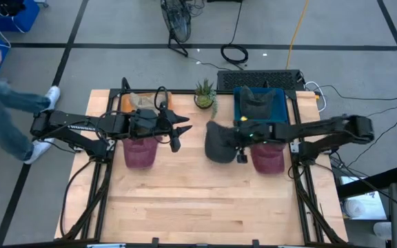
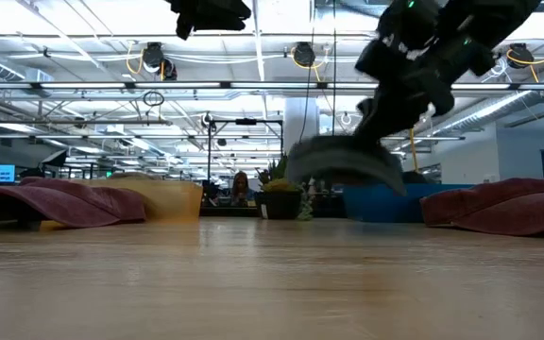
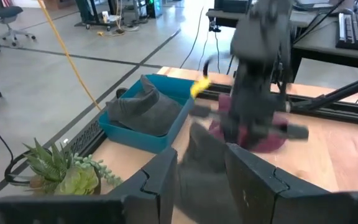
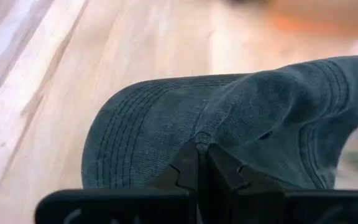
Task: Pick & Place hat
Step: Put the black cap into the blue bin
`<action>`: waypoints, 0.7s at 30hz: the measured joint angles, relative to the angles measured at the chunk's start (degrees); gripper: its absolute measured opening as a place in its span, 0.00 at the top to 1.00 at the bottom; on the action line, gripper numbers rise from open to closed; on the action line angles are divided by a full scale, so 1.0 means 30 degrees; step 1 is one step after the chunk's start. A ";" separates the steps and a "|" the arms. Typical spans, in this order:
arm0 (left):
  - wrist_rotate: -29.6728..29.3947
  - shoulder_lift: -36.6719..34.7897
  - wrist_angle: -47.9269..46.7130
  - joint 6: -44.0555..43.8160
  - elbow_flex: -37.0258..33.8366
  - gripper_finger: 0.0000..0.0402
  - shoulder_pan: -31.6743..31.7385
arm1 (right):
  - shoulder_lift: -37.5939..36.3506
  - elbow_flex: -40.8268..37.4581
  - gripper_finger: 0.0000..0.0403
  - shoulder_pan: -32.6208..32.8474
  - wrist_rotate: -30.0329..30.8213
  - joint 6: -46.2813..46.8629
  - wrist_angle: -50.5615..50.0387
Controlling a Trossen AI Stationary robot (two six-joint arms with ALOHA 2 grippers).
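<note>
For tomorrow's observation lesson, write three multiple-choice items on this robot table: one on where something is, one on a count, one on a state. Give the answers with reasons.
1. Where does the small potted plant stand?
A. At the table's back edge, between the orange bin and the blue bin
B. Inside the blue bin
C. At the table's front edge

2. How many maroon hats lie on the table?
A. One
B. Two
C. Four

3. What is the right gripper doing?
A. Hanging open over bare wood
B. Shut on the dark grey hat
C. Resting in the blue bin

Answers:
1 A, the high view shows the plant between the two bins at the back.
2 B, one maroon hat lies under the left arm, another under the right.
3 B, the right wrist view shows its fingers pinched on the grey fabric, and the low view shows the hat off the table.
</note>
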 joint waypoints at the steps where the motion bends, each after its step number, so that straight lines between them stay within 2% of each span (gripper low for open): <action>1: -0.0002 0.0000 0.0007 0.0004 0.0000 0.66 0.0009 | -0.0797 0.0000 0.99 -0.0116 0.0397 -0.0160 -0.0309; 6: -0.0010 0.0000 0.0126 -0.0011 0.0000 0.66 0.0015 | -0.4627 0.0204 0.99 -0.1022 0.2412 -0.1907 -0.2595; 10: -0.0017 0.0000 0.0129 -0.0011 0.0000 0.66 0.0010 | -0.6661 0.0976 0.99 -0.2519 0.4337 -0.4956 -0.5400; 14: -0.0020 0.0000 0.0136 -0.0018 0.0000 0.66 0.0015 | -0.7099 0.1981 0.99 -0.4874 0.5384 -0.7541 -0.7827; 21: -0.0024 0.0000 0.0184 -0.0032 0.0000 0.66 0.0012 | -0.6141 0.2331 0.99 -0.8776 0.4871 -1.0276 -0.8874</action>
